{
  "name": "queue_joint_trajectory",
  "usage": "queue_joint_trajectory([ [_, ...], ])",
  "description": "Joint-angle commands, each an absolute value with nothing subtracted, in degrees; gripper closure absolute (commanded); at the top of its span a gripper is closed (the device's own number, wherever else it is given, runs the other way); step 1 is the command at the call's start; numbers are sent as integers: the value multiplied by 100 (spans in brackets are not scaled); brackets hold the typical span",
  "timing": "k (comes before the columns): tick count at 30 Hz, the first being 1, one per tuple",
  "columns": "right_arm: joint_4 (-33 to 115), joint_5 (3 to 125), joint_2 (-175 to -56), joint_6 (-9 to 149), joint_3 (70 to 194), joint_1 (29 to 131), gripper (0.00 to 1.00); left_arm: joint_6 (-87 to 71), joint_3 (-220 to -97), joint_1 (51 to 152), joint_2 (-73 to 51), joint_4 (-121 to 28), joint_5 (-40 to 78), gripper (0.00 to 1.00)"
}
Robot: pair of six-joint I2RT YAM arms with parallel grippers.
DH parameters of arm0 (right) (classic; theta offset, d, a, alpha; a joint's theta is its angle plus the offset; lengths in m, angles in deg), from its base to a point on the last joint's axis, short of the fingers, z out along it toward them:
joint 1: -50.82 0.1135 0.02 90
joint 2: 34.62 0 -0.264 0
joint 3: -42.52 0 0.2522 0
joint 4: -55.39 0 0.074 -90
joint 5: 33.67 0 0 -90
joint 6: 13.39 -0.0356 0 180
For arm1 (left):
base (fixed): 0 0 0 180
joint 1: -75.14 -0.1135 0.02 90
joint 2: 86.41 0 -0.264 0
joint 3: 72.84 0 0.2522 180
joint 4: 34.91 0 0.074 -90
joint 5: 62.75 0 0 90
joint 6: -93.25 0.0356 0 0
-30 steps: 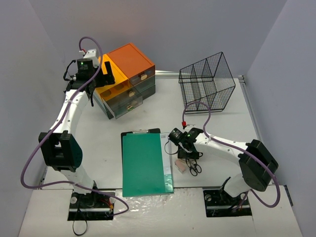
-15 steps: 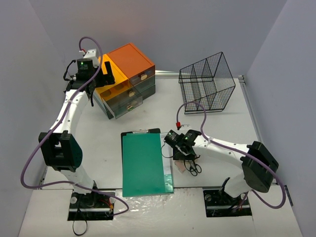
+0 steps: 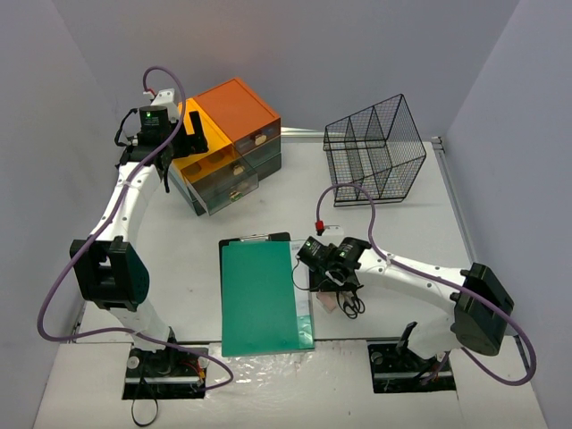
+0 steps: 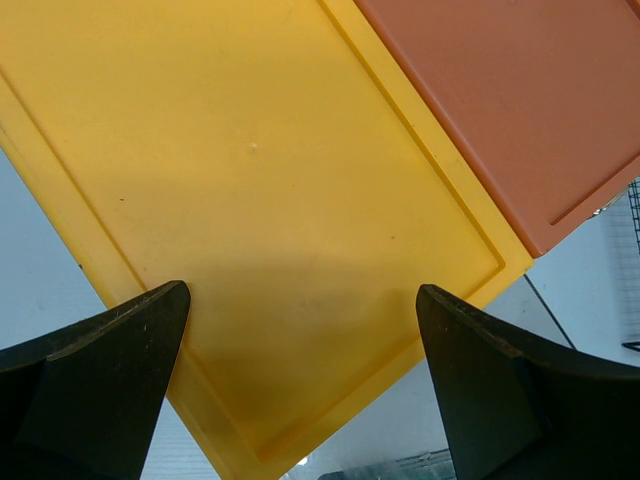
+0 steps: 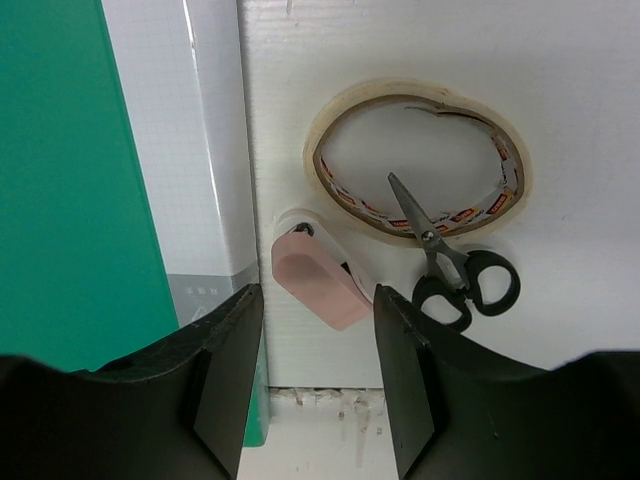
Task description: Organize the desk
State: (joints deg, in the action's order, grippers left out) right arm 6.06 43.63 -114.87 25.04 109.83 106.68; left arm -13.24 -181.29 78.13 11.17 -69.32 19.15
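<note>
The white desk [image 3: 402, 223] holds a green folder [image 3: 259, 299] lying on a white notepad [image 5: 190, 150]. Right of them lie a roll of tape [image 5: 420, 92], small black-handled scissors [image 5: 432, 240] with the blades across the roll, and a pink tape dispenser [image 5: 318, 285]. My right gripper [image 5: 316, 292] is open and hovers just above the pink dispenser, a finger on each side, touching nothing. It also shows in the top view [image 3: 334, 284]. My left gripper [image 4: 302, 290] is open and empty above the yellow lid of the drawer unit [image 4: 260, 170], at the back left [image 3: 192, 134].
The orange and yellow drawer units [image 3: 234, 112] stand at the back left, one drawer pulled out a little. A black wire basket [image 3: 375, 147] stands at the back right. The desk's near edge [image 5: 350, 400] is close under my right gripper.
My right gripper has shifted a little left and nearer, toward the pink dispenser, and its elbow has swung right. The left arm has not moved.
</note>
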Motion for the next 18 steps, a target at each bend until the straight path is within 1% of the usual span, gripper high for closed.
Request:
queue_joint_trajectory([
  [1,350,4476,-11459,2484,10871,10800,55,-1415,-18142,7672,1167,-7916,2119,3],
  [10,322,4604,-11690,2529,10700,10919,56,-1407,-18126,7672,1159,-7917,2119,3],
  [18,361,4393,-12118,2625,10861,11025,57,-1398,-18115,7670,1133,-7925,2119,3],
])
